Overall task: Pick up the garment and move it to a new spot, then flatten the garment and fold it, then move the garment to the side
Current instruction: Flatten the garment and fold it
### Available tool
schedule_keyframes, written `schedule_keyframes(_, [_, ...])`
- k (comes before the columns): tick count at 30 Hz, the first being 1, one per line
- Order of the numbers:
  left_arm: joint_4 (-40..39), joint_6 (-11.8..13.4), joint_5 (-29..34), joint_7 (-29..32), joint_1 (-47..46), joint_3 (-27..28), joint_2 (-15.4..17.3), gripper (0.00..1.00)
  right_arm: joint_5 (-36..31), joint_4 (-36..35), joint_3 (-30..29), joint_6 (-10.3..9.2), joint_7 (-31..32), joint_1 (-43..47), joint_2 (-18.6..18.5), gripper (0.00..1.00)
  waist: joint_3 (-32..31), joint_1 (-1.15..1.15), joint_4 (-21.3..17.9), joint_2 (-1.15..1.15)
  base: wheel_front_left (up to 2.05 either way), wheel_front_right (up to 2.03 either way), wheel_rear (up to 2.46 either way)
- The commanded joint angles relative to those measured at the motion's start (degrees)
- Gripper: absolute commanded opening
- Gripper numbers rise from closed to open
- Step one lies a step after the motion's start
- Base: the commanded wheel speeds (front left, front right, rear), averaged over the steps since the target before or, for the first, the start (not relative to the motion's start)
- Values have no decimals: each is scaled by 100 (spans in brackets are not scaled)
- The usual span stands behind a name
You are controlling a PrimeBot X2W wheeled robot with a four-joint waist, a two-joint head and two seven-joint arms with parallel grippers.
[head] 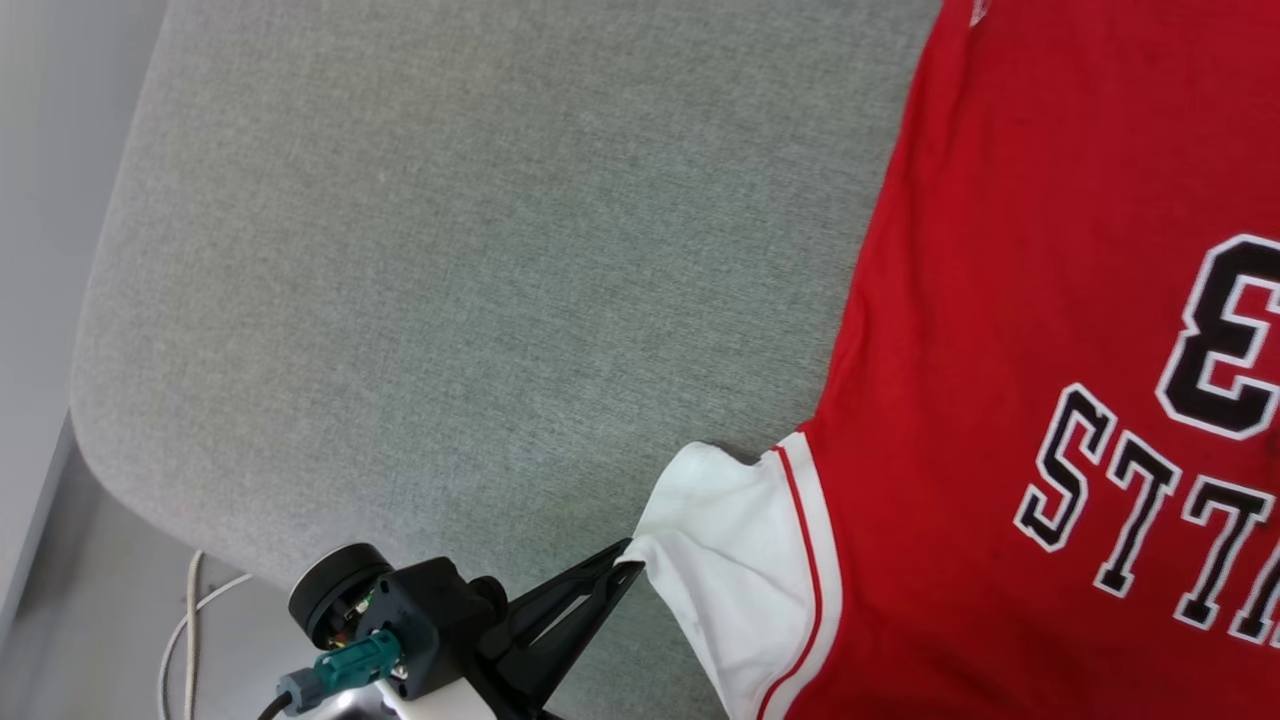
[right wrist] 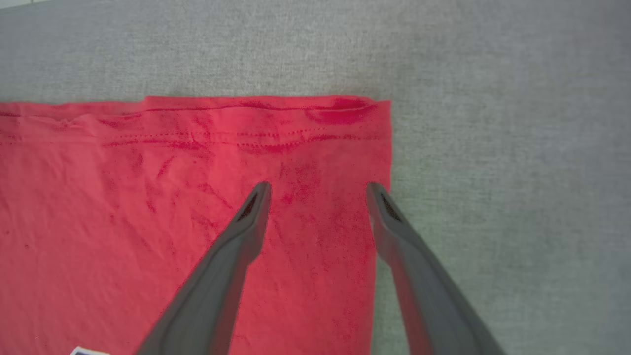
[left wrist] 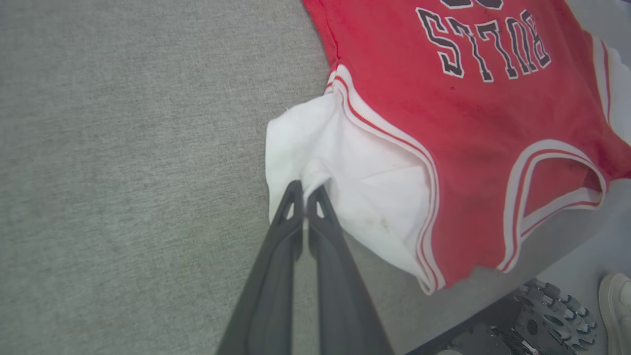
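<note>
A red jersey point(head: 1000, 300) lies spread flat on a grey fabric-covered surface point(head: 450, 250), toward the robot's right in the head view. It has black-and-white block lettering and a large numeral across it. Its white short sleeve point(head: 730, 560), edged w/ thin red-and-white trim, sticks out onto the bare grey area.

The L gripper point(head: 625, 560) reaches in from the bottom edge. Its two dark fingers are pressed together on the sleeve's outer edge, pinching a small fold of white cloth. In the left wrist view the sleeve point(left wrist: 355, 172) bunches slightly at the pinch point(left wrist: 306, 190), and the striped neckline trim point(left wrist: 557, 148) curves further along.

The R gripper point(right wrist: 318, 187) sits over a corner of the jersey by its stitched hem point(right wrist: 246, 138), fingers spread wide apart. One finger is over red cloth, the other at the jersey's side edge. Can't tell if the tips touch the fabric.

A white cable point(head: 190, 620) lies on the floor by the surface's rounded corner. A pale shoe point(left wrist: 616, 305) shows on the floor past the surface edge.
</note>
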Motion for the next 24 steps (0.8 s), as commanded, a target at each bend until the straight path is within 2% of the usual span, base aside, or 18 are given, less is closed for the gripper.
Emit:
schedule_keyframes(1, [20,-30,37,-47,-70,-1,-46,0,-83,57,-58,-2,25,-127,9,100,211,-1,220,0,0,0,0])
schedule_keyframes(8, [80,-100,40,-118,-124,-14,-97,0,-288,423,-82,-2,224,130,79,100,323,-1,309,0,0,0,0])
schedule_keyframes(10, [103,-99,26,-144,-117,-4,-91,0,-265,467,-64,-2,335,248,111,20,324,-1,304,0,0,0,0])
schedule_keyframes(11, [114,-95,27,-148,-118,1,-83,0,-262,457,-60,-2,363,308,102,0,320,-1,296,0,0,0,0])
schedule_keyframes(19, [175,-58,11,-151,-139,34,-58,0,-217,365,-149,-2,386,608,74,0,74,-1,138,0,0,0,0])
schedule_keyframes(24, [231,5,-56,-152,-103,106,-19,0,-147,372,-199,-2,251,1006,102,0,-279,-1,-104,0,0,0,0])
